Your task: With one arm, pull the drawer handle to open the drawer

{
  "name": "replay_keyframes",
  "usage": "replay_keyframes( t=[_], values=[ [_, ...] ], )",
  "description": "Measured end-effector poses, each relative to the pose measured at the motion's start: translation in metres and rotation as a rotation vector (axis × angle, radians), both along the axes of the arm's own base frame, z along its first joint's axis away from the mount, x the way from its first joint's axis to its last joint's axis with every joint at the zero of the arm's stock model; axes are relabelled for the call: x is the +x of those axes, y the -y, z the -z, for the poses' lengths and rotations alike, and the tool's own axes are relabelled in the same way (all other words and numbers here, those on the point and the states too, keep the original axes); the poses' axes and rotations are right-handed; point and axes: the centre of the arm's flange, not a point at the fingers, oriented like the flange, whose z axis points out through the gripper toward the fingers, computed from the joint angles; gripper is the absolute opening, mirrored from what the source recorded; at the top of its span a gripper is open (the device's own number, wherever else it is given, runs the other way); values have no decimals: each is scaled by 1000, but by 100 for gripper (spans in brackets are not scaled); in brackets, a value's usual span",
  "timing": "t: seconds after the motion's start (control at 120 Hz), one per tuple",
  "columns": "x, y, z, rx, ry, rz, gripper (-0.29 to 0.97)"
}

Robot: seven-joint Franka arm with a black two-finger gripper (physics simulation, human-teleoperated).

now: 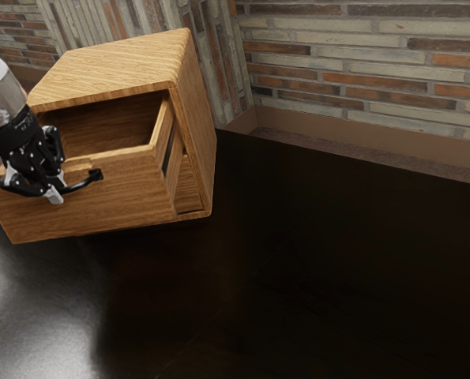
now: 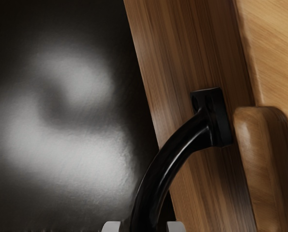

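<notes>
Drawer (image 1: 92,207) is seen well out of the cabinet (image 1: 124,67) on the worktop (image 1: 313,284), hand (image 1: 54,192) clamped on its black handle (image 1: 84,181); any further pull is best made straight and level, so grip isn't lost.

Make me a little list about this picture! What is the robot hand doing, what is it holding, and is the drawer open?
gripper: closed on the handle
handle: black, curved, fixed to the drawer front
drawer: open, pulled out of the cabinet, nothing seen inside
cabinet: light wood, sits on the table
table: dark and shiny
wall: bricks, behind the cabinet
</notes>
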Motion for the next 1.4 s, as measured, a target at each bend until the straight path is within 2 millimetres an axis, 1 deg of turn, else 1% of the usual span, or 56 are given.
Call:
replay_keyframes(
  t=[0.433,0.6,0.883,0.967,1.033,1.067,1.092,1.117,1.15,1.192,1.208,1.242,1.275,1.308,1.4],
  values=[
    [-18,10,1,-7,-16,-1,3],
    [-25,20,0,-7,-17,6,3],
    [-42,32,-6,-3,-14,7,3],
    [-52,37,-9,2,-11,6,3],
    [-66,46,-22,15,13,9,3],
    [-77,52,-34,26,38,9,5],
    [-85,57,-47,37,63,11,9],
    [-93,63,-68,53,98,14,15],
    [-107,71,-101,78,151,20,22],
    [-125,80,-138,101,206,24,31],
    [-131,81,-149,106,219,24,34],
    [-139,83,-163,109,226,25,39],
    [-144,86,-171,109,221,31,43],
    [-148,89,-175,105,208,36,47],
    [-157,93,-171,77,143,45,55]
  ],
)
